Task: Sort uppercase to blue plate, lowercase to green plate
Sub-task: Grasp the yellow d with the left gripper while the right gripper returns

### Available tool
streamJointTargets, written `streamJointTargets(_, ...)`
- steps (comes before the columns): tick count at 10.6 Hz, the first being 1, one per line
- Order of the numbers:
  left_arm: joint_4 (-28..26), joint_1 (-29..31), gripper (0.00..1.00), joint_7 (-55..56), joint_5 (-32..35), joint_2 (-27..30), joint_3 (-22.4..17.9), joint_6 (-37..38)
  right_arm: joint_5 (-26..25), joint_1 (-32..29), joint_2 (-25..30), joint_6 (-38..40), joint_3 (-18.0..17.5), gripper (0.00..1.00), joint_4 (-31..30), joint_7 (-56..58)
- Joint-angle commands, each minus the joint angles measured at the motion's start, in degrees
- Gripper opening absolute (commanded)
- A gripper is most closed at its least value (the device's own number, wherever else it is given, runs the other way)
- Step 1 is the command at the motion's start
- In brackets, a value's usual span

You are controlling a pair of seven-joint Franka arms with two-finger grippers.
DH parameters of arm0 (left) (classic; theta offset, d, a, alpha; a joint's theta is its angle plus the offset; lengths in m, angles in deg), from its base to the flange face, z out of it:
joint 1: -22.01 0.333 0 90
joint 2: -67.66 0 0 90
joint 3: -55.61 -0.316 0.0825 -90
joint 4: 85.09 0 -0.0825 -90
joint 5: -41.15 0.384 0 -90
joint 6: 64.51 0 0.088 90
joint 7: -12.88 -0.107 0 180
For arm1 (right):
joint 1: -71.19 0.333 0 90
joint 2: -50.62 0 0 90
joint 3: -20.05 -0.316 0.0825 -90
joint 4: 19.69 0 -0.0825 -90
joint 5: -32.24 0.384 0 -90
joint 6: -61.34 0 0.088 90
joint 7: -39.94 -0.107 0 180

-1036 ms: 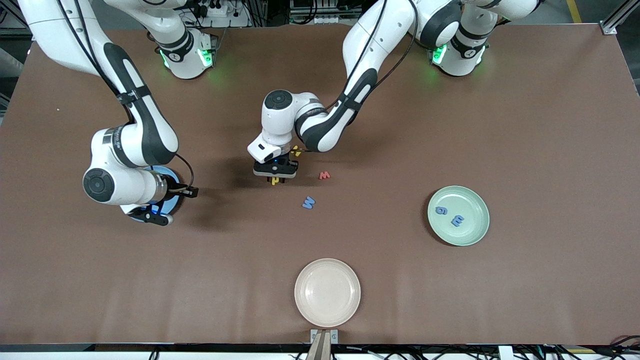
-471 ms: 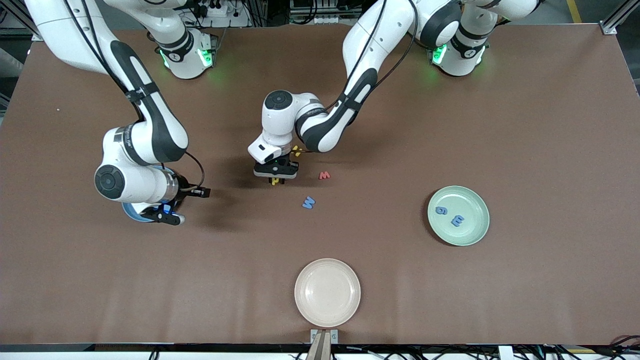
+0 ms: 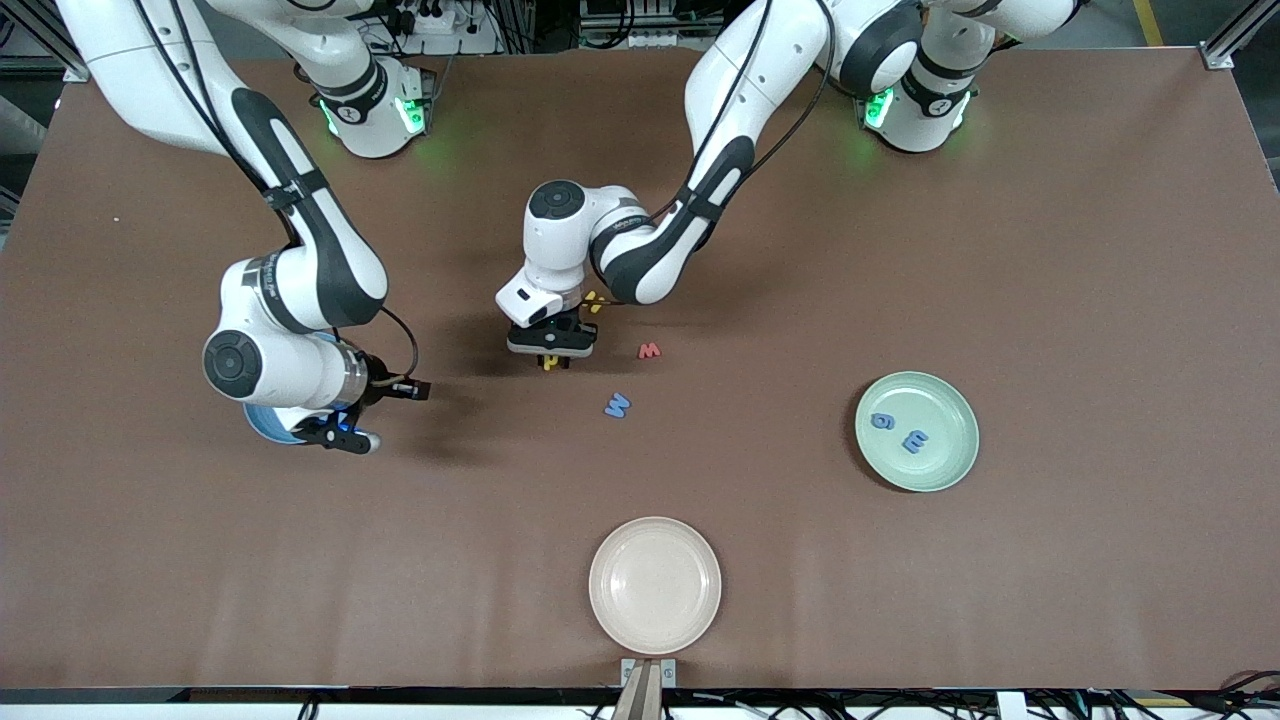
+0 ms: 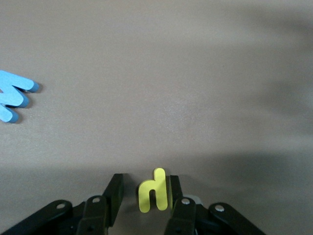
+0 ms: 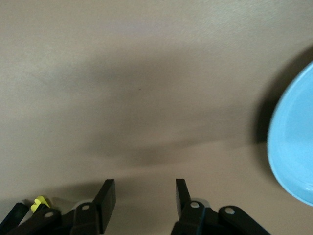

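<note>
Nearest the front camera, close to the table edge, sits a round shallow cream-beige plate (image 3: 655,585) on the brown table (image 3: 1050,250). Farther back, toward the left arm's end of the table, lies the round shallow pale mint-green plate (image 3: 945,468). It holds two small blue foam letters apart from each other: the lowercase m (image 3: 914,440), and the lowercase g (image 3: 881,421) slightly farther from the camera.

Toward the right arm's end of the table, the round shallow matte blue plate (image 3: 262,424) (image 5: 293,147) is mostly covered by the right arm's wrist, so only a crescent of its rim shows. The right gripper (image 3: 337,437) (image 5: 144,191) hangs over bare table just beside that plate. Its two black fingers are spread with nothing between them.

Near the middle of the table lies the larger light-blue foam capital M (image 3: 617,404) (image 4: 12,95), flat and apart from the other letters. Just farther back, the left gripper (image 3: 552,357) (image 4: 146,188) is down at the table. Its fingers (image 4: 115,191) flank the small yellow foam lowercase h (image 3: 548,363) (image 4: 152,196). One finger is against the letter and the other stands a clear gap away from it, so they are not pinching it.

Beside this gripper, toward the left arm's end, the small red foam lowercase w (image 3: 650,351) lies flat by itself. Farther still, a yellow foam letter (image 3: 593,302) peeks out from under the left arm's wrist, too covered to read.
</note>
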Motion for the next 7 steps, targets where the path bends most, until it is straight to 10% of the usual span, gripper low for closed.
streamJointTargets(1, 1.7, -1.2, 0.46, 0.8, -0.6, -1.4, -1.2, -0.3, 0.9, 0.3, 0.1, -0.5, -0.6, 0.63, -0.1, -0.4)
streamJointTargets(4, 1.7, -1.3, 0.42, 0.8, -0.6, -1.4, -1.3, -0.3, 0.8, 0.8, 0.1, -0.5, -0.6, 1.0, 0.3, -1.2)
streamJointTargets(7, 1.7, -1.3, 0.37, 0.8, -0.6, -1.4, -1.3, -0.3, 0.8, 1.2, 0.1, -0.4, -0.7, 1.0, 0.7, -5.3)
